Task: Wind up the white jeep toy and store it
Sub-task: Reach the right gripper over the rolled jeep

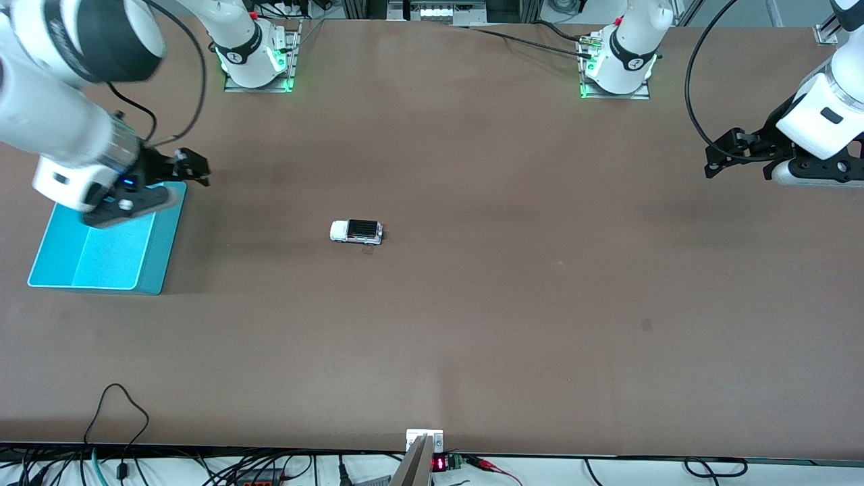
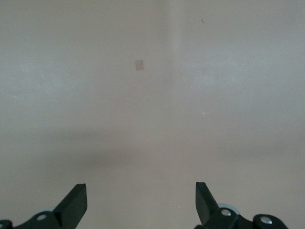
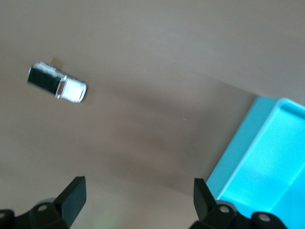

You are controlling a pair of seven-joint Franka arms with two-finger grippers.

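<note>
My right gripper (image 1: pixel 192 169) hangs over the edge of the teal tray (image 1: pixel 155 270) at the right arm's end of the table, fingers (image 3: pixel 74 198) spread wide and empty. My left gripper (image 1: pixel 725 158) waits over bare table at the left arm's end, likewise wide and empty. The white jeep toy (image 1: pixel 356 231) sits on its wheels mid-table, well apart from both. I would approach from directly above with the fingers across the jeep's narrow sides. Its wheels and any winding mechanism are too small to make out; the tray's interior is partly covered by the right arm.
</note>
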